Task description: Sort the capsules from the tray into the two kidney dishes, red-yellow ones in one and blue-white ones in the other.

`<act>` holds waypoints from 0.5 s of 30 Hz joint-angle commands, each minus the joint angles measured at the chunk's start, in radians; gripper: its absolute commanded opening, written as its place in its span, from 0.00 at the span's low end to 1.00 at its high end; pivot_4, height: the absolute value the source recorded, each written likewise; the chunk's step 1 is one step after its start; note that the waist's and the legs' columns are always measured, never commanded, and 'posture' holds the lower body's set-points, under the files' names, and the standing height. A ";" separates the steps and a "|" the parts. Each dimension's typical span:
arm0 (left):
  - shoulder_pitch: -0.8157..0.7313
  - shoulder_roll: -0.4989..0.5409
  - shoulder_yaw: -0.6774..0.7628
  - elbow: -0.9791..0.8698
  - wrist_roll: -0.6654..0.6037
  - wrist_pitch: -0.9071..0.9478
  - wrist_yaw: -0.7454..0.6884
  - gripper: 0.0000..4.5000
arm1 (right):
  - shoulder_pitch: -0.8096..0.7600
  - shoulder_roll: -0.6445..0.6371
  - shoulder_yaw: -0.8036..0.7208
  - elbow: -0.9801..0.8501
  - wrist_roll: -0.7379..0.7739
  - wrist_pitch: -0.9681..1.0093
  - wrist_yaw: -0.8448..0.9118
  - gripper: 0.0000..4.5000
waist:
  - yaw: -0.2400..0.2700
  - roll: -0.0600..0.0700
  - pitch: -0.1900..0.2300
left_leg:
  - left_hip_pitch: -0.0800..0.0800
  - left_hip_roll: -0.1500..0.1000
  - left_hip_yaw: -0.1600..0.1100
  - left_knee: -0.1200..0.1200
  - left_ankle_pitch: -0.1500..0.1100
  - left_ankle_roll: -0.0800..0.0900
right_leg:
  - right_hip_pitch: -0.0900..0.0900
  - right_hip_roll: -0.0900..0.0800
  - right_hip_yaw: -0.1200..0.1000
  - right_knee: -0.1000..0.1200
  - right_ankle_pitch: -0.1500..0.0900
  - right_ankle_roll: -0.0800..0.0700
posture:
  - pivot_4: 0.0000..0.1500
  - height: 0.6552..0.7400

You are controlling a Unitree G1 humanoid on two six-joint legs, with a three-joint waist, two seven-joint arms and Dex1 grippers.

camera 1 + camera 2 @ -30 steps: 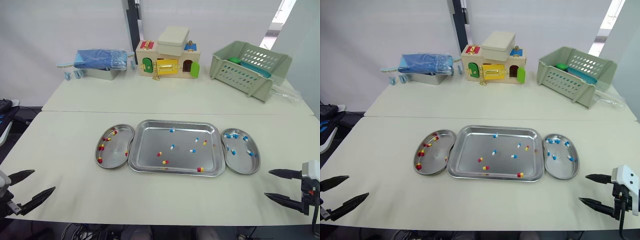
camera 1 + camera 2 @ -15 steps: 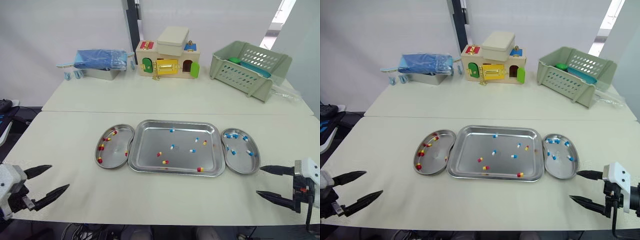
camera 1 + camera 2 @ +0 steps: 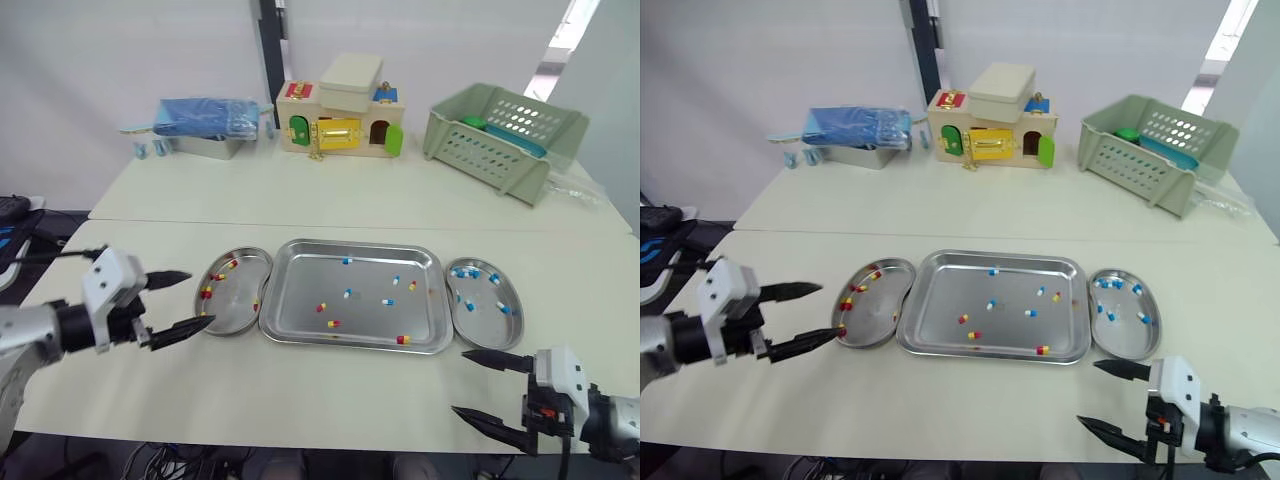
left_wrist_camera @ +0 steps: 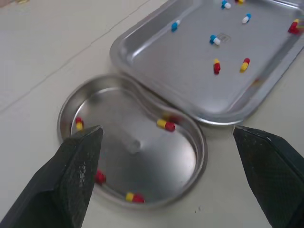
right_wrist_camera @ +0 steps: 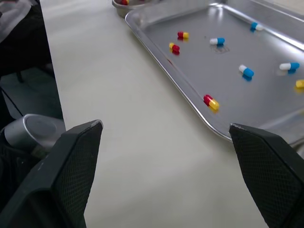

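Mixed capsules (image 3: pixel 347 294) lie scattered in the steel tray (image 3: pixel 300 275), between the left kidney dish (image 3: pixel 235 295) of red-yellow ones and the right kidney dish (image 3: pixel 485 322) of blue-white. The left gripper (image 3: pixel 200 298), by its dish, and the right gripper (image 3: pixel 460 381), off the tray's front corner, hang empty with fingers spread; the red-yellow capsule (image 3: pixel 399 339) at the front rim seems nearest the right, wanting a narrow pinch from above. A cream table (image 3: pixel 300 410) carries it all, with a toy house (image 3: pixel 340 125) and a green basket (image 3: pixel 505 135) at the back.
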 commanded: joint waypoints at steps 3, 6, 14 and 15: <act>-0.244 -0.027 -0.258 0.071 0.072 0.003 -0.117 1.00 | 0.030 0.023 0.032 -0.047 -0.021 -0.021 -0.064 0.99 | -0.013 0.001 0.000 | -0.001 0.001 0.001 0.000 0.000 0.000 | -0.002 0.001 0.001 0.000 0.000 0.000 | 1.00 1.00; -0.415 -0.060 -0.444 0.178 0.203 -0.048 -0.210 1.00 | 0.028 0.028 0.031 -0.068 -0.021 -0.010 -0.101 0.99 | -0.008 0.000 0.000 | 0.000 0.000 -0.001 0.002 0.000 0.000 | 0.000 0.001 0.000 0.003 0.000 0.000 | 1.00 1.00; -0.504 -0.179 -0.539 0.115 0.272 0.134 -0.115 1.00 | 0.100 0.037 0.023 -0.133 -0.018 -0.005 -0.173 0.99 | -0.016 0.000 0.001 | -0.003 0.000 -0.001 0.003 0.000 0.000 | -0.001 0.002 0.000 0.001 0.000 0.000 | 1.00 1.00; -0.506 -0.196 -0.546 0.097 0.280 0.187 -0.079 1.00 | 0.106 0.038 0.022 -0.143 -0.015 -0.001 -0.183 0.99 | -0.017 0.000 0.001 | -0.002 0.000 -0.001 0.003 0.000 0.000 | -0.001 0.002 0.000 0.002 0.000 0.000 | 1.00 1.00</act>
